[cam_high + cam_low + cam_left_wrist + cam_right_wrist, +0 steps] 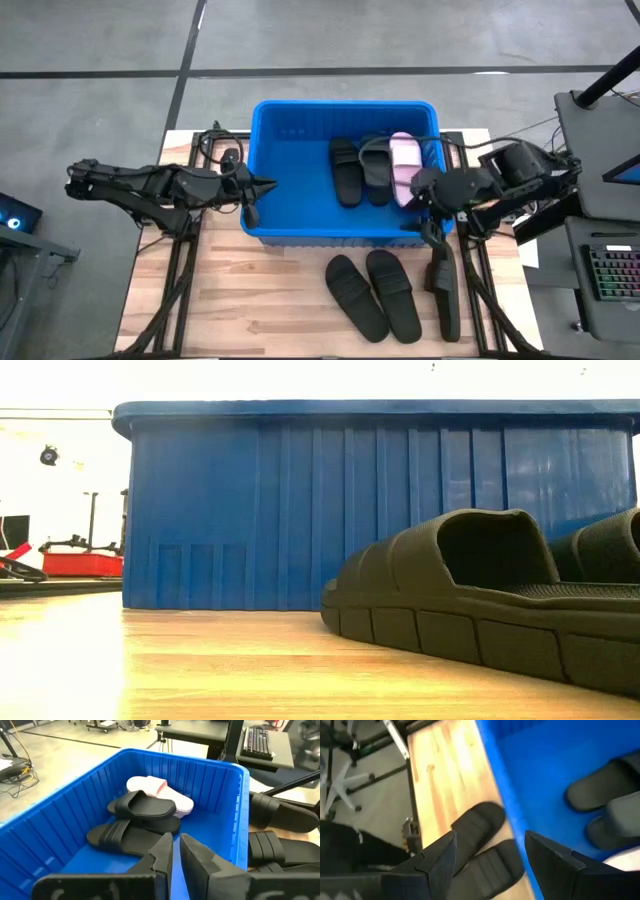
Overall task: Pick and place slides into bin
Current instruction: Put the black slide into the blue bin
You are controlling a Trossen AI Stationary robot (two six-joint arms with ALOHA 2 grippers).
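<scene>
Left gripper (pixel 268 184) fingers nearly closed, empty, at bin (pixel 262 160) left rim; right gripper (pixel 432 190) fingers spread, empty, at right rim; pink slide (pixel 150 787) hidden in low view.

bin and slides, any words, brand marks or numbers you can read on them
None can be read.
bin: plain blue ribbed walls, no label in any view.
black slides on the table: ribbed straps, no mark visible.
keyboard behind: keys too small to read.
</scene>
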